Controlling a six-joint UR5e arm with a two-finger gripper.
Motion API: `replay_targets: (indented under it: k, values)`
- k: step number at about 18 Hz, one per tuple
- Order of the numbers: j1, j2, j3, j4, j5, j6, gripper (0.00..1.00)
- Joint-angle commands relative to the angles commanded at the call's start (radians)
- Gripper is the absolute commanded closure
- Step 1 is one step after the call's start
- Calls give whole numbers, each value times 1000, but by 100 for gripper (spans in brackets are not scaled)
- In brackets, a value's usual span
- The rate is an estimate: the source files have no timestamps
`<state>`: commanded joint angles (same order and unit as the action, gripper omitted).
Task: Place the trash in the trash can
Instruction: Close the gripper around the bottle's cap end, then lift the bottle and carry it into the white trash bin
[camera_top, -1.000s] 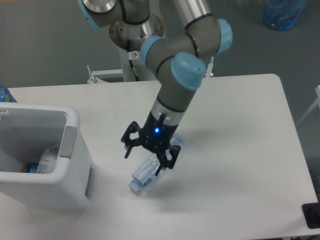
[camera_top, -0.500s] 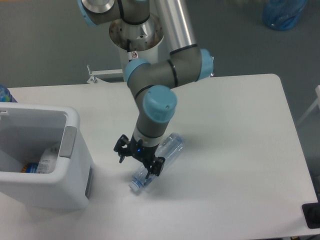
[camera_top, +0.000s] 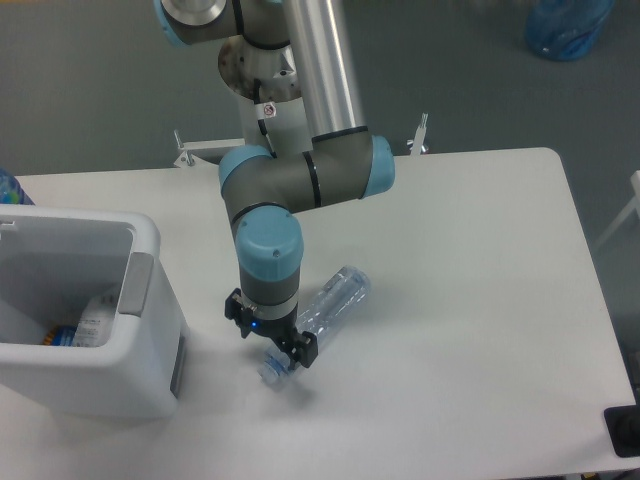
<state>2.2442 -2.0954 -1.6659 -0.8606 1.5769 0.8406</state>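
Observation:
A crushed clear plastic bottle (camera_top: 335, 298), the trash, lies flat on the white table (camera_top: 480, 260). Its bluish cap end (camera_top: 268, 372) points toward the front left. My gripper (camera_top: 270, 336) hangs low over the bottle's lower half, open, one black finger on each side of it. The bottle's neck is partly hidden under the gripper. The trash can (camera_top: 150, 300), a white boxy bin with a grey handle plate (camera_top: 137, 283), stands at the left of the table, a short gap from the gripper. Inside it I see a pale packet (camera_top: 97, 316) and a blue and orange item (camera_top: 60, 336).
A blue bag (camera_top: 566, 24) lies on the floor at the top right. A black object (camera_top: 625, 431) sits at the table's front right corner. A bluish thing (camera_top: 8, 188) shows at the left edge behind the can. The arm's base column (camera_top: 268, 70) rises behind the table.
The arm has swung left and folded down. The gripper has travelled down and left along the bottle, from its middle toward the cap end, and stays open. The bottle has not moved.

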Motion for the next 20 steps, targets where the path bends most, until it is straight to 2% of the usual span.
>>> replay_targets:
  k: [7,8,9,10,11,12,20]
  values:
    - [-21,-54,23,-5,17,-23,0]
    - [-21,-52,23,-5,17,-23,3]
    - [-23,-48,26,-8,17,-25,30]
    - [-25,-43,25,-12,17,-25,48]
    - [-25,-43,23,-12,17,-25,60]
    - [-25,-43,25,-8,14,-23,66]
    - [-23,-25,66,-8,2,-25,66]
